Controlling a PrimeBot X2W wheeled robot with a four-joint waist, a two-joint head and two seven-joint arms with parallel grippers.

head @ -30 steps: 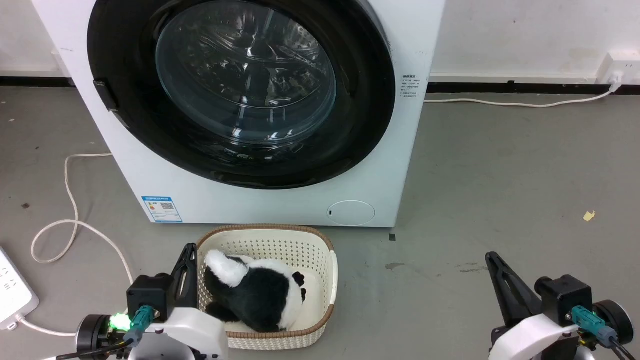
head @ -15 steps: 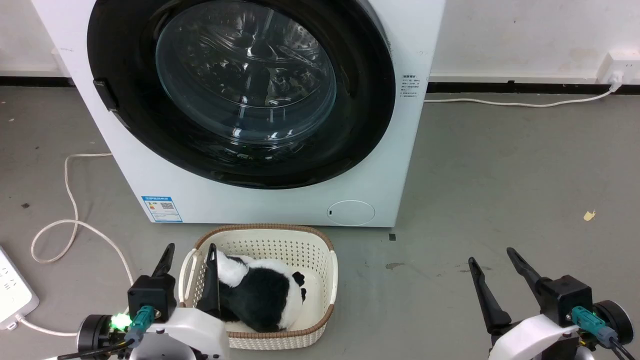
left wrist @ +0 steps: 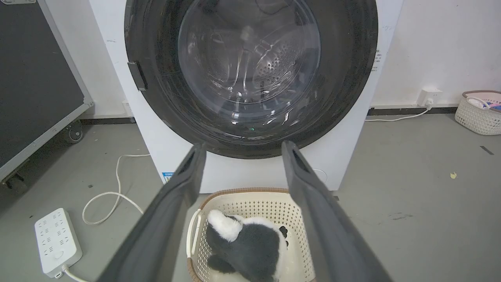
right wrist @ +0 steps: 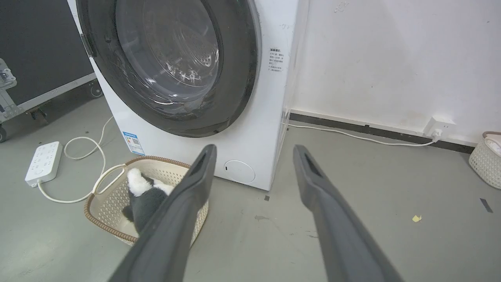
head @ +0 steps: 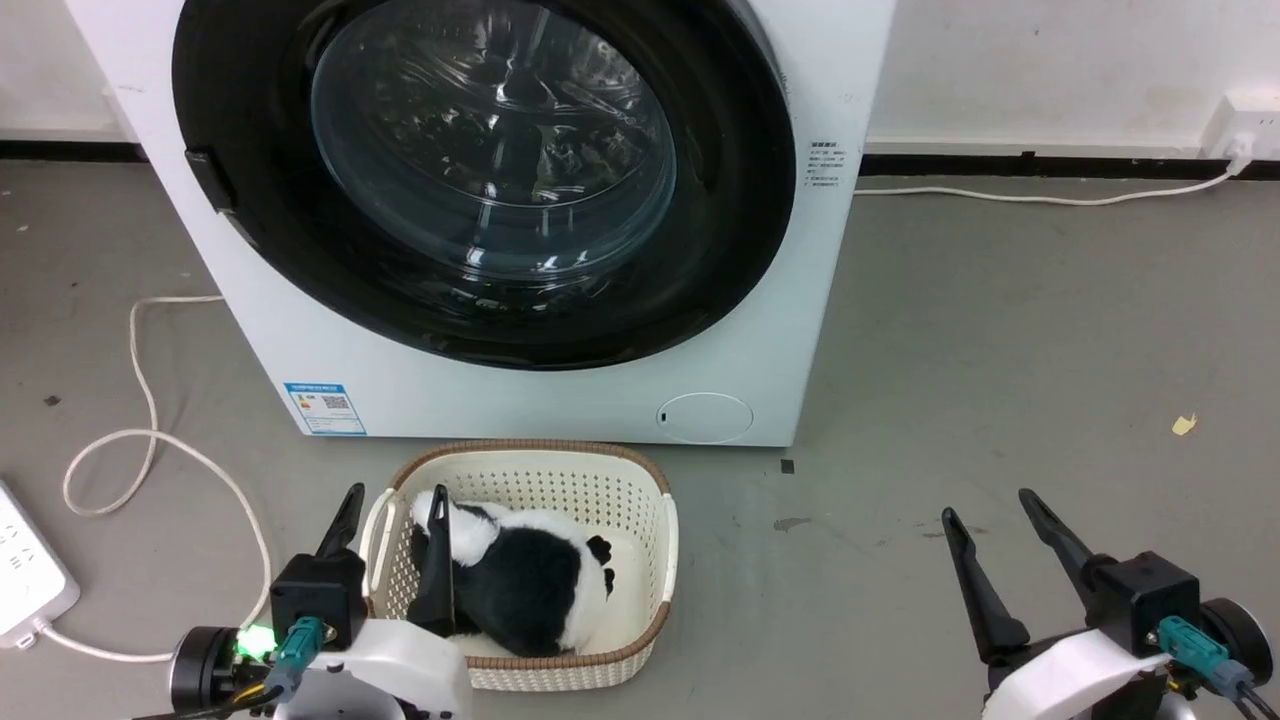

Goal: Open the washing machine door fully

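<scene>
The white washing machine stands ahead of me with its round glossy black door flat against the front. A small black tab sits on the door's left edge. The perforated drum shows through the glass. My left gripper is open at the lower left, high over the floor and well short of the door; its right finger overlaps the basket. My right gripper is open at the lower right over bare floor, right of the machine. Both hold nothing, as the wrist views confirm for the left gripper and the right gripper.
A cream basket holding a black-and-white plush toy sits on the floor just before the machine. A white power strip and looped cable lie at the left. A black wheeled case stands left; another basket far right.
Both grippers have gone from shut to open. The head camera has shifted slightly, so the machine sits a little higher in the picture.
</scene>
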